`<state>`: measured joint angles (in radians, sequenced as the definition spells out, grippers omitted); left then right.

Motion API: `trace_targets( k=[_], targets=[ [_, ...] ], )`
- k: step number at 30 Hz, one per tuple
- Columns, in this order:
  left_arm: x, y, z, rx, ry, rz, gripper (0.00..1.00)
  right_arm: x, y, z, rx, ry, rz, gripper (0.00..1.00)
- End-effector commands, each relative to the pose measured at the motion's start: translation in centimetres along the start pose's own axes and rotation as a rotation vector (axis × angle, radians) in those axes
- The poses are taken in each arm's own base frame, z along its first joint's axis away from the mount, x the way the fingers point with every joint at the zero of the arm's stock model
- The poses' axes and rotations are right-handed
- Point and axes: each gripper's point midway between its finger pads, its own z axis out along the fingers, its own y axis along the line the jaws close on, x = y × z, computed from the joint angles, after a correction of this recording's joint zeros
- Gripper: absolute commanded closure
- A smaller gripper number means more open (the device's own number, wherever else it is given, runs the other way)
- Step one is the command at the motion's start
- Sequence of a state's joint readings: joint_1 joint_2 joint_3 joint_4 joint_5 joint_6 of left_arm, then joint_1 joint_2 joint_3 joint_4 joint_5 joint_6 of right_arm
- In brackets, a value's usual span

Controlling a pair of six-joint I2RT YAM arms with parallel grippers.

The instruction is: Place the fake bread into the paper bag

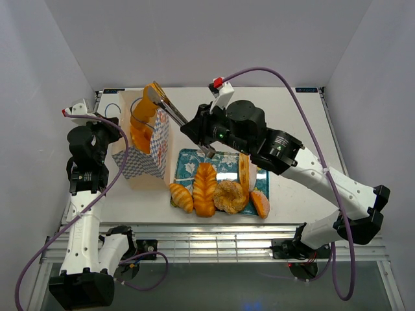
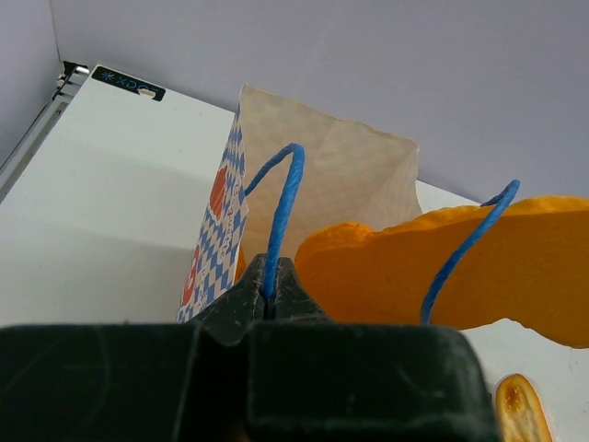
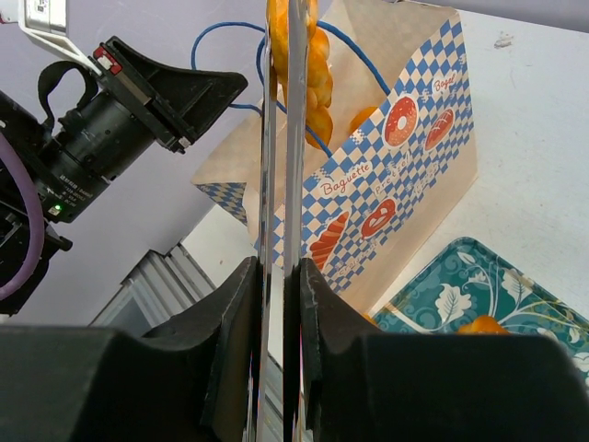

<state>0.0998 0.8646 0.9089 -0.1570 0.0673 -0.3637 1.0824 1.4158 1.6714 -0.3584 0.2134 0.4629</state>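
Golden bread, pinched by metal tongs in the right gripper, hangs over the left-edge paper bag. Left gripper clamps its blue handle.

Held item: a braided loaf of fake bread, pinched between the metal tongs in my jaws above the paper bag mouth.
Bag: upright, blue-and-white checks, "Baguette" lettering, blue cord handles.
Lower right: teal floral tray on the white surface.
Left: black left gripper.
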Motion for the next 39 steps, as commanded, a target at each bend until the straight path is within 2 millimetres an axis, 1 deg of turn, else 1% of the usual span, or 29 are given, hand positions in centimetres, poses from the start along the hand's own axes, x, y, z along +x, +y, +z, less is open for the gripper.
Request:
trace_targets(
  k=[1,2,6,8,11,18,23,28,31,32,33,34,35,36,37,38,39],
  targets=[
    [0.1,-0.3,-0.4,0.015,0.000,0.004,1.00,-2.2,2.0,0.3,-0.076,-0.080,0.005,0.81],
    [0.1,-0.4,-0.3,0.017,-0.001,0.004,1.00,-2.2,2.1,0.5,-0.082,-0.077,0.006,0.77],
    [0.1,-0.4,-0.3,0.018,0.001,0.004,1.00,-1.6,2.1,1.0,-0.087,-0.061,0.001,0.64],
    [0.1,-0.4,-0.3,0.021,0.001,0.003,1.00,-1.3,2.0,1.3,-0.083,-0.056,0.000,0.62],
    [0.1,-0.4,-0.3,0.020,0.000,0.002,1.00,-1.0,1.9,1.6,-0.082,-0.050,0.001,0.60],
    [0.2,-0.4,-0.3,0.022,0.003,0.001,1.00,-0.6,1.9,2.1,-0.079,-0.037,0.000,0.59],
    [0.1,-0.5,-0.4,0.024,0.002,0.001,1.00,-0.8,2.0,1.9,-0.081,-0.040,0.002,0.59],
    [0.2,-0.5,-0.3,0.024,0.003,0.001,1.00,-1.4,1.8,1.0,-0.072,-0.058,0.006,0.59],
    [0.0,-0.5,-0.5,0.024,-0.002,0.001,1.00,-1.5,1.4,-0.1,-0.059,-0.068,0.009,0.60],
    [0.0,-0.5,-0.5,0.024,-0.002,0.003,1.00,-2.1,1.2,-0.9,-0.052,-0.089,0.014,0.59],
    [0.1,-0.4,-0.4,0.022,-0.001,0.003,1.00,-1.4,0.7,-1.1,-0.037,-0.077,0.011,0.59],
    [0.1,-0.4,-0.5,0.018,-0.002,0.004,1.00,-1.2,0.3,-1.5,-0.026,-0.078,0.014,0.60],
    [0.1,-0.3,-0.4,0.014,-0.002,0.006,1.00,-1.7,-0.1,-2.4,-0.013,-0.099,0.017,0.59],
    [0.1,-0.3,-0.4,0.013,-0.003,0.006,1.00,-0.5,-0.9,-2.5,0.012,-0.073,0.010,0.59],
    [0.1,-0.2,-0.4,0.011,-0.002,0.007,1.00,-0.6,-1.3,-3.2,0.028,-0.076,0.005,0.59],
    [0.1,-0.2,-0.5,0.011,-0.002,0.007,1.00,0.2,-1.9,-3.5,0.049,-0.050,-0.001,0.59],
    [0.1,-0.2,-0.5,0.011,-0.003,0.007,1.00,1.4,-2.6,-3.7,0.066,-0.023,-0.007,0.58]
  ],
)
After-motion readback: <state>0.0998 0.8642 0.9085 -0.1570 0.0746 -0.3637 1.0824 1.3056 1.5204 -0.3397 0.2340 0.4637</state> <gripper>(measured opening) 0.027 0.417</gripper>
